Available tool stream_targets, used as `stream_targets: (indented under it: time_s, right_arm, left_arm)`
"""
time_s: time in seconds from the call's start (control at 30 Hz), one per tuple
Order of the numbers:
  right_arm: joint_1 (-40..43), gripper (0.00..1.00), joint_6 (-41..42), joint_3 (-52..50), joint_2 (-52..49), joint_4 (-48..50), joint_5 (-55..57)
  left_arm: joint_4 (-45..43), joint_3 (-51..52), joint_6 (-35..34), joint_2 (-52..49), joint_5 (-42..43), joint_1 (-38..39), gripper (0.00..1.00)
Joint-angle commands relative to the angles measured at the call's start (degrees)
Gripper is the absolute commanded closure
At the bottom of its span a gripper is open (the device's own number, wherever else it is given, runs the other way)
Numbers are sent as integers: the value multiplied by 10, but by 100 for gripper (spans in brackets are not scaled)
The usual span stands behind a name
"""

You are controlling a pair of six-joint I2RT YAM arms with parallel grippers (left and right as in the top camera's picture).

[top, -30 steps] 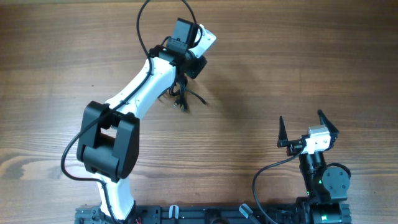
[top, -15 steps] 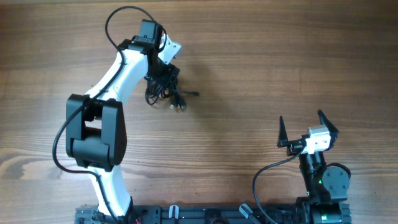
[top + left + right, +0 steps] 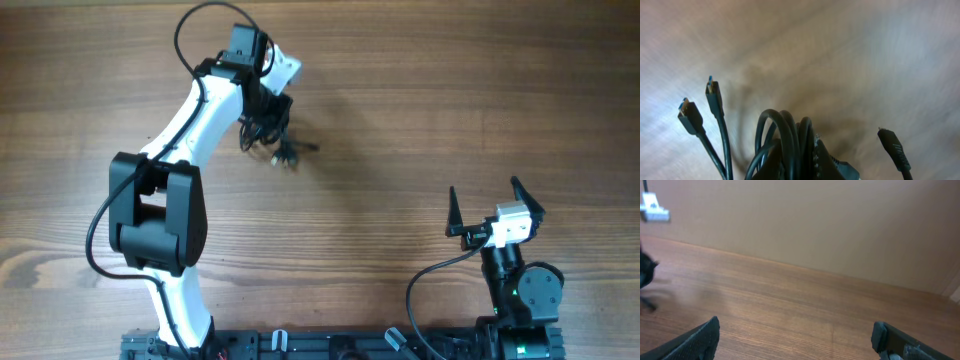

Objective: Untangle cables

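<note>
Left gripper [image 3: 266, 106] clamps one clump of cables [image 3: 785, 135], three plugs [image 3: 690, 118] sticking out.

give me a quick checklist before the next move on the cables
1. Left gripper shut on cables: ok.
2. Cables loosened: not ok, loops bunched at the jaws.
3. Plugs hanging free: ok, three dangle apart.
4. Right gripper open: ok.
5. Right gripper near cables: not ok, far off.
6. Cables clear of table: cannot tell.
</note>
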State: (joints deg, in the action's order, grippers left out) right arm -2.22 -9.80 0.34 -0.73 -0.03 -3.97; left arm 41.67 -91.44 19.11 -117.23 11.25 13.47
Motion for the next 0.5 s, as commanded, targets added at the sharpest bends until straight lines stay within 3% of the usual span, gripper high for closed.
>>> stream_targets:
  time_s: [0.0,0.17,0.37,0.47]
  right_arm:
    - [-1,0,-7,0,3,1,10]
    - [-1,0,-7,0,3,1,10]
    - [-1,0,-7,0,3,1,9]
    - [-1,0,-7,0,3,1,9]
  left_arm:
    - [-43,-66,-132,0,14,-2,96]
    - [-90,-78,-218,0,14,-1,83]
    - [-73,-78,-273,0,11,-1,94]
    - [-58,-78,-344,-1,-33,-1,96]
